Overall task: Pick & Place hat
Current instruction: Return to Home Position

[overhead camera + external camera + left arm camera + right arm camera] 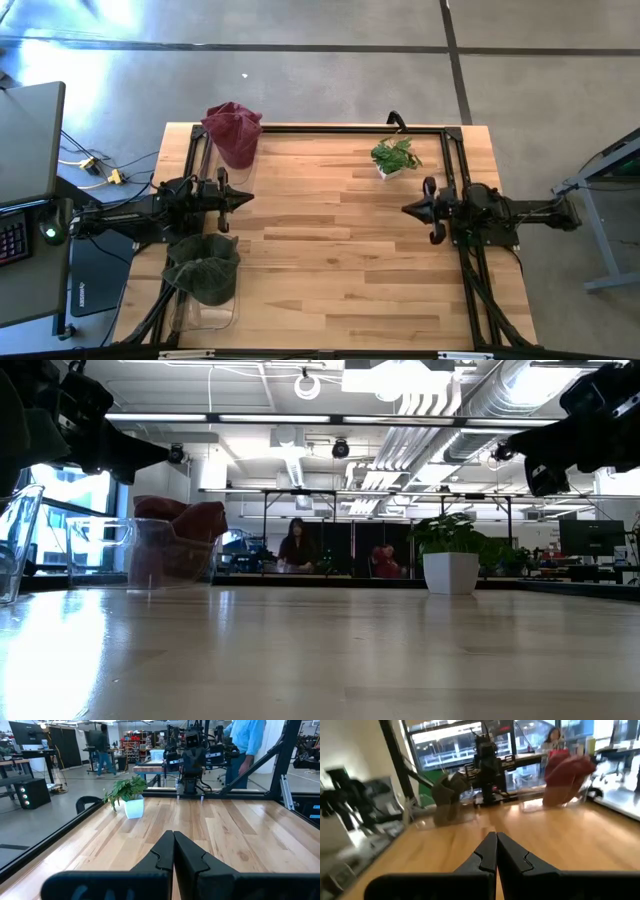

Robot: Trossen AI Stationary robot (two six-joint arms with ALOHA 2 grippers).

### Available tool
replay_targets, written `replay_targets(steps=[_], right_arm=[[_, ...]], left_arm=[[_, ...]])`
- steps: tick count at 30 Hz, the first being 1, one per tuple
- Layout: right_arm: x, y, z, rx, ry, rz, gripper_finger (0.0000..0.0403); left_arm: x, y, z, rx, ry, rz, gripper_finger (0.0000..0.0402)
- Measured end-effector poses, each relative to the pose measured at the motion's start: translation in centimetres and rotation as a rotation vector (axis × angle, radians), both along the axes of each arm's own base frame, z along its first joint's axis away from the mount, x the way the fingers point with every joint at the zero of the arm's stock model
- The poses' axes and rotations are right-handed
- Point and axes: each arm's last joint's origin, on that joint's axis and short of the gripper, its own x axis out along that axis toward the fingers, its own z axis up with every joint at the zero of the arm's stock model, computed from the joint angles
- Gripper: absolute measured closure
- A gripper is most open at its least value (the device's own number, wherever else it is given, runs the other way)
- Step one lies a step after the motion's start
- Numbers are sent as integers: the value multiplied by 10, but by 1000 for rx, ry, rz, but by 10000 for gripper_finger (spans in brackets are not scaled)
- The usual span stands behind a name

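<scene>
A dark red hat [233, 133] sits over a clear container at the table's far left; it also shows in the low view [178, 530] and the right wrist view [567, 774]. A dark green hat [204, 268] rests on a clear container at the near left, seen too in the right wrist view [448, 791]. My left gripper [247, 197] hovers between the two hats, shut and empty, its fingers together in its wrist view [173, 840]. My right gripper [408, 210] hangs over the table's right side, shut and empty [496, 840].
A small potted plant [395, 158] in a white pot stands at the far right of the table [330, 250]; it shows in the low view [450, 555] and the left wrist view [129, 796]. A black frame rims the table. People stand in the room beyond.
</scene>
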Motion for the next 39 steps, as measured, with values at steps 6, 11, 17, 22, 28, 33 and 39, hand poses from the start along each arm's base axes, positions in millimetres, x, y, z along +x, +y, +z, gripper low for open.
replay_targets(steps=[6, 11, 17, 22, 28, 33, 39], right_arm=[[0, 0, 0, -176, 0, -2, 400], [0, 0, 0, -83, -1, 8, 396], [0, 0, 0, -71, 3, 10, 400], [1, 0, -1, -71, 12, 12, 396], [1, 0, -1, -71, 11, 12, 396], [1, 0, -1, -71, 12, 12, 400], [1, 0, -1, -71, 11, 12, 393]], left_arm=[[0, 0, 0, 0, 0, 0, 401], [0, 0, 0, 0, 0, 0, 401], [0, 0, 0, 0, 0, 0, 401], [0, 0, 0, 0, 0, 0, 401], [0, 0, 0, 0, 0, 0, 401], [0, 0, 0, 0, 0, 0, 401], [0, 0, 0, 0, 0, 0, 401]])
